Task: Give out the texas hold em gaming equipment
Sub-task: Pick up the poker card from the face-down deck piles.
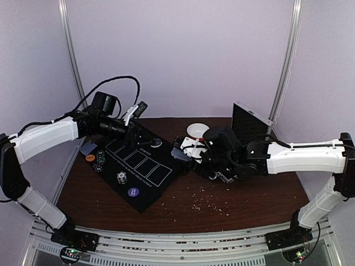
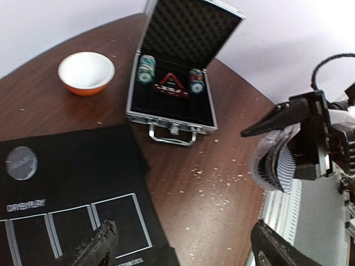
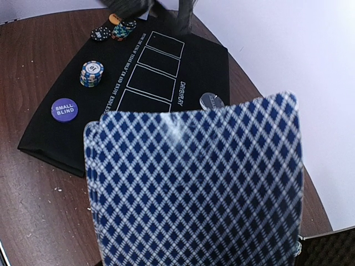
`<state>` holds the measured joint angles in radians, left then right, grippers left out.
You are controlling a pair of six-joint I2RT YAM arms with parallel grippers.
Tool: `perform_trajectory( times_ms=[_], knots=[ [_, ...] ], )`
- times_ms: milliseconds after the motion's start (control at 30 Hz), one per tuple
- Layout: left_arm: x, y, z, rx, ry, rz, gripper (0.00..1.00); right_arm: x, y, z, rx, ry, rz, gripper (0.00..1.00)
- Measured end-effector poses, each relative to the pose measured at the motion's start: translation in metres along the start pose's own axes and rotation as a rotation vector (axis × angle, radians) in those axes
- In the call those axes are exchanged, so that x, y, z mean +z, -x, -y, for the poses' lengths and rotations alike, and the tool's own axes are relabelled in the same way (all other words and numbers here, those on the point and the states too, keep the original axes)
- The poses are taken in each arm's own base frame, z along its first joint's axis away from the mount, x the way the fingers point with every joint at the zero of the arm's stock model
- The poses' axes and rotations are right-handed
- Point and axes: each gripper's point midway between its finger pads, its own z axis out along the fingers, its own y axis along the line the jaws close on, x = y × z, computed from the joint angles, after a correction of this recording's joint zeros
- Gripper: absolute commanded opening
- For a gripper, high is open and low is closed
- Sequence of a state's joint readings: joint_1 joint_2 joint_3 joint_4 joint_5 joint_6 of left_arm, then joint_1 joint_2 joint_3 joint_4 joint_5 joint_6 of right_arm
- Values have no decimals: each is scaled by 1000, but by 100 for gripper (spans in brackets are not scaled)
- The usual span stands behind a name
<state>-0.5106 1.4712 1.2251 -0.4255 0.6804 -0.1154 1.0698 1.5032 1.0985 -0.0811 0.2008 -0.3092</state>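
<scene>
Beside the black mat [image 2: 83,160], right fingers [image 2: 277,118] pinching bowed cards [image 2: 274,160] pointing lengthwise at it, left fingers [image 2: 97,246] spread

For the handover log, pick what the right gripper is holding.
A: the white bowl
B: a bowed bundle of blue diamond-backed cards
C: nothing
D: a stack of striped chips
B: blue diamond-backed cards fill the right wrist view, and the left wrist view shows the right gripper clamping them bowed.
</scene>
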Motion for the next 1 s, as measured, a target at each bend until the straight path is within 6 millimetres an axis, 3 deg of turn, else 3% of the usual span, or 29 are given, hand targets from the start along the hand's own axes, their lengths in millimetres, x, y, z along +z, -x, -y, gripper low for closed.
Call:
perform_trajectory(
  times_ms=[100,333,467,633,800,1000],
  knots=[
    [15,-8,21,-27,-99,-6,94,3,8,-2,5,0,18,47],
    [19,12,47,-3,-231,91,96,11,15,-11,3,13,28,47],
    [31,10,55,5,-268,85,89,13,23,-13,3,15,41,47],
    [53,-7,50,-37,-268,29,76,18,32,-16,4,19,57,47],
    [53,-8,45,-35,-234,21,58,19,31,-17,0,22,52,47],
    [48,-8,46,-17,-220,18,56,19,31,-17,0,22,51,47]
  ],
)
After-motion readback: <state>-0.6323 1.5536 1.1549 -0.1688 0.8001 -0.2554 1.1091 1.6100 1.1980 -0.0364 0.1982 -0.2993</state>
